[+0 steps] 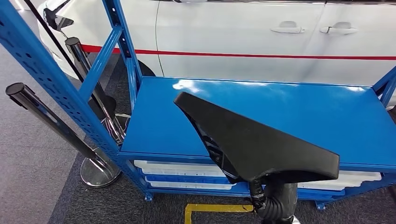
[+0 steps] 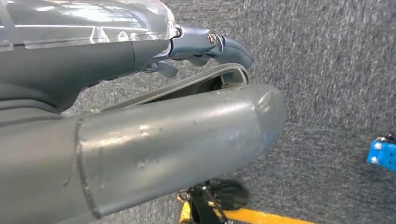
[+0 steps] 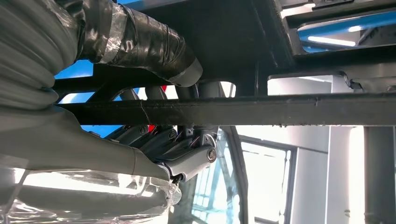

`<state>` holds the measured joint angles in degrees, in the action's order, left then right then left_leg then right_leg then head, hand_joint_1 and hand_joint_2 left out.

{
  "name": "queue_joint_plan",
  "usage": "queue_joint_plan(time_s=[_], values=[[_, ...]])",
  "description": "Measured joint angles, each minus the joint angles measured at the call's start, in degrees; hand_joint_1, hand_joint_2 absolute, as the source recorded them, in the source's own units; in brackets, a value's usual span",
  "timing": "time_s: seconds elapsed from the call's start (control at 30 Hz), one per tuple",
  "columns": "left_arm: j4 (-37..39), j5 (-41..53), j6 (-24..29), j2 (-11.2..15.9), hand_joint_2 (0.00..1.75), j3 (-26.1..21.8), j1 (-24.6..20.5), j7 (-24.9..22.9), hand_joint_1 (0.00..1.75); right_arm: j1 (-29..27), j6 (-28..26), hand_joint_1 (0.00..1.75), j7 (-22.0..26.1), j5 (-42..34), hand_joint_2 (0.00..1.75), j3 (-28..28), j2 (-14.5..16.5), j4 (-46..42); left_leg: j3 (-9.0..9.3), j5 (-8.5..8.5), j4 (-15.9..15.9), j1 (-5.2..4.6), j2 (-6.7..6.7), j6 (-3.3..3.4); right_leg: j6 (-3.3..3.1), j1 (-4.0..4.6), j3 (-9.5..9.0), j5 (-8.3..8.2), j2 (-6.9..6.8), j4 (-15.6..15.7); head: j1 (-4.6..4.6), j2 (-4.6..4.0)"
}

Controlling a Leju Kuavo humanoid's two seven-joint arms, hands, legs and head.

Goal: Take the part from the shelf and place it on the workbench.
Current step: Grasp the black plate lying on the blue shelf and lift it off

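Observation:
A large black part [image 1: 252, 140], flat and wing-shaped, hovers tilted over the front of the blue shelf's top board [image 1: 303, 107]. My right arm rises from below under its near end. In the right wrist view my right hand [image 3: 177, 154] grips the ribbed black underside of the part [image 3: 233, 109], the thumb on one side of a rib and the fingers on the other. My left hand [image 2: 187, 121] hangs over grey carpet and holds nothing, its thumb and fingers apart.
A white car [image 1: 233, 37] with a red barrier belt in front of it stands right behind the shelf. Two black stanchion posts [image 1: 46, 121] lean at the left beside the blue upright [image 1: 51, 84]. White trays [image 1: 177, 170] fill the lower shelf. Yellow tape [image 1: 215, 209] marks the floor.

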<state>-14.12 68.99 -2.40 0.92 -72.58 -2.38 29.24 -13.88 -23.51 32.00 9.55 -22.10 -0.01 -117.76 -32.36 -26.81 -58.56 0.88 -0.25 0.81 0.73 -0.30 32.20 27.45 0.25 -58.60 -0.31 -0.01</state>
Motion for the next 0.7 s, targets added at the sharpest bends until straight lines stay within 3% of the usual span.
queue_joint_plan(time_s=[0.07, 0.1, 0.2, 0.27, 0.3, 0.37, 0.43, 0.57, 0.6, 0.63, 0.7], values=[[0.0, 0.0, -0.1, 0.0, 0.0, -0.4, 0.0, -0.1, 0.0, -0.6, 0.6, 1.75, 0.6, 0.0, 1.75, 0.0, 0.5, -0.2, -0.15, -0.47, -0.3, 0.12, 0.0, -0.67, -0.82, -0.21, 0.06, -0.59, -0.11, 0.6, -0.01, 0.01], [0.0, 0.1, -0.1, 0.0, 0.0, -0.5, 0.0, -0.2, 0.0, -0.9, 0.8, 1.75, 0.9, 0.0, 1.75, -0.1, 0.8, -0.3, -0.59, -1.75, -1.5, 0.16, 0.01, -0.86, -1.33, -0.31, 0.15, -0.99, -0.21, 0.9, -0.01, 0.01], [0.0, 0.1, -0.1, 0.0, 0.0, -0.7, 0.0, -0.3, 0.0, -1.5, 0.8, 1.75, 1.5, 0.0, 1.75, -0.2, 1.5, -0.5, -3.84, -8.34, -10.8, 0.25, 0.04, -1.07, -2.27, -0.12, 1.12, -1.92, -0.46, 1.1, -0.03, -0.01], [0.0, 0.2, 0.0, 0.0, 0.0, -0.7, 0.0, -0.4, 0.0, -2.1, 0.8, 1.75, 1.8, -0.1, 1.75, -0.2, 1.8, -0.5, -4.6, -10.14, -14.8, 0.25, 0.05, -1.18, -2.32, 0.08, 2.18, -2.47, -0.52, 0.8, -0.02, 0.01], [0.0, 0.3, 0.0, 0.0, 0.0, -0.7, 0.0, -0.4, 0.0, -2.4, 0.8, 1.75, 2.0, -0.1, 1.75, -0.2, 1.8, -0.6, -3.43, -9.49, -13.8, 0.25, 0.05, -1.17, -2.23, 0.12, 2.79, -2.72, -0.51, 0.5, -0.02, 0.01], [0.0, 0.4, 0.0, 0.0, 0.0, -0.7, -0.1, -0.6, 0.0, -2.8, 0.8, 1.75, 2.2, -0.3, 1.75, -0.3, 2.0, -0.9, 1.36, -6.99, -6.4, 0.26, 0.04, -0.98, -1.88, 0.1, 3.93, -3.09, -0.48, -0.5, -0.03, 0.0], [0.0, 0.6, 0.1, 0.0, 0.0, -0.7, -0.3, -0.7, 0.0, -3.2, 0.8, 1.75, 2.4, -0.5, 1.75, -0.4, 2.2, -1.2, 4.46, -5.42, -0.8, 0.02, -0.07, -0.71, -1.32, 0.22, 4.64, -3.44, -0.44, -1.3, -0.02, -0.01], [0.0, 1.1, 0.1, -0.1, 0.0, -0.7, -0.3, -1.0, 0.0, -4.1, 0.8, 1.75, 3.1, -0.8, 1.75, -0.5, 2.2, -1.7, 3.89, -3.67, 0.2, -0.23, -0.03, 0.47, 0.21, 0.15, 5.11, -4.44, -0.24, -1.1, -0.01, 0.01], [0.0, 1.2, 0.1, -0.2, 0.0, -0.7, -0.4, -1.1, 0.0, -4.4, 0.7, 1.75, 3.2, -0.8, 1.75, -0.6, 2.2, -1.9, 3.36, -3.0, 0.4, -0.14, 0.11, 0.89, 0.58, 0.04, 5.56, -3.36, -0.19, -1.8, 0.02, 0.01], [-0.1, 1.2, 0.1, -0.2, 0.0, -0.7, -0.5, -1.1, 0.0, -4.6, 0.6, 1.75, 3.2, -0.8, 1.75, -0.6, 2.2, -2.0, 2.72, -2.29, 0.5, 0.0, 0.27, 1.25, 0.92, -0.05, 6.28, -1.28, -0.16, -3.5, 0.05, 0.01], [-0.1, 1.3, 0.1, -0.3, 0.0, -0.7, -0.6, -1.1, 0.0, -5.1, 0.3, 1.75, 3.4, -0.8, 1.75, -0.6, 2.2, -2.1, 1.28, -1.11, 0.5, 0.03, 0.51, 1.64, 1.5, -0.26, 7.99, 4.56, -0.19, -9.8, 0.09, 0.01]])
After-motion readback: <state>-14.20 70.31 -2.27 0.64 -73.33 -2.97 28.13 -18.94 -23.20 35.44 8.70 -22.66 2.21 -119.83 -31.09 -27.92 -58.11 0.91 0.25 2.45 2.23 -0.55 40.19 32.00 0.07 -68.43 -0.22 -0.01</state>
